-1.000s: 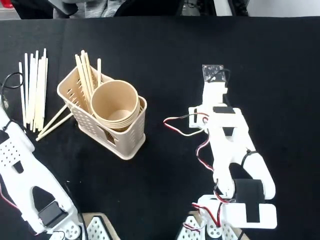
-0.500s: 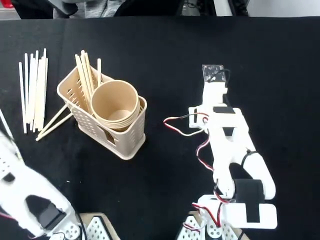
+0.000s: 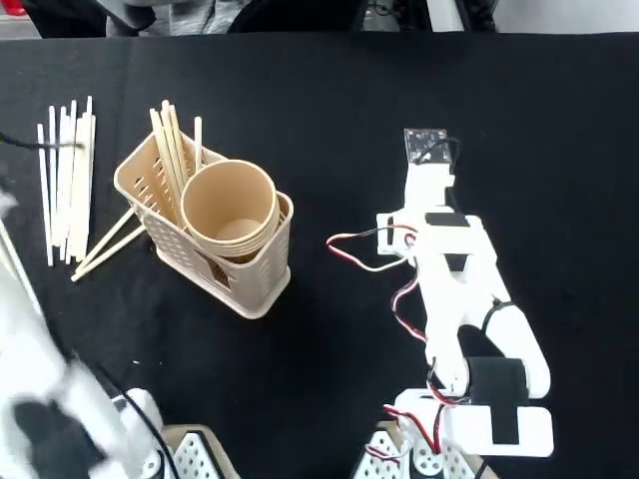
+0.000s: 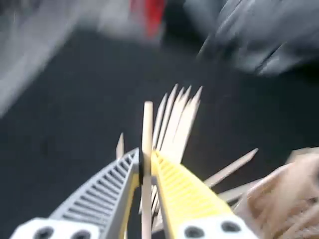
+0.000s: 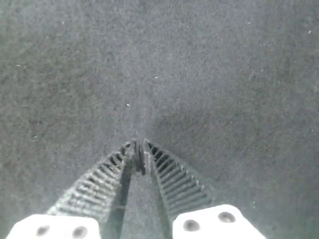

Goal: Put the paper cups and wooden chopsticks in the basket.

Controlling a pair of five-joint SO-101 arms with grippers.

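Left gripper (image 4: 145, 164), by the tabletop's (image 3: 329, 90) left edge: I clamp one wooden chopstick (image 4: 147, 124); right gripper (image 5: 138, 154): pressed together, empty.

On the black cloth-covered table (image 3: 559, 120), the pale slotted plastic basket (image 3: 255, 279) stands left of the middle. In it sits a stack of tan paper cups (image 3: 230, 205), on the side toward the arms' bases. A bunch of upright wooden chopsticks (image 3: 170, 145) stands in the basket's far-left corner, behind the cups. Left of the basket and apart from it lies a loose bundle of wooden chopsticks (image 3: 68, 170). Two slanted chopsticks (image 3: 108, 247) lie between that bundle and the basket, running up to its wall. The white right arm (image 3: 454, 289) stretches out right of the basket, well apart from it, and its right gripper (image 5: 138, 152) hangs over bare cloth with its tips together. The white left arm (image 3: 40, 399) is at the near-left corner. The left gripper (image 4: 144, 164) pinches a single wooden chopstick (image 4: 147, 124), with the loose bundle beyond it.
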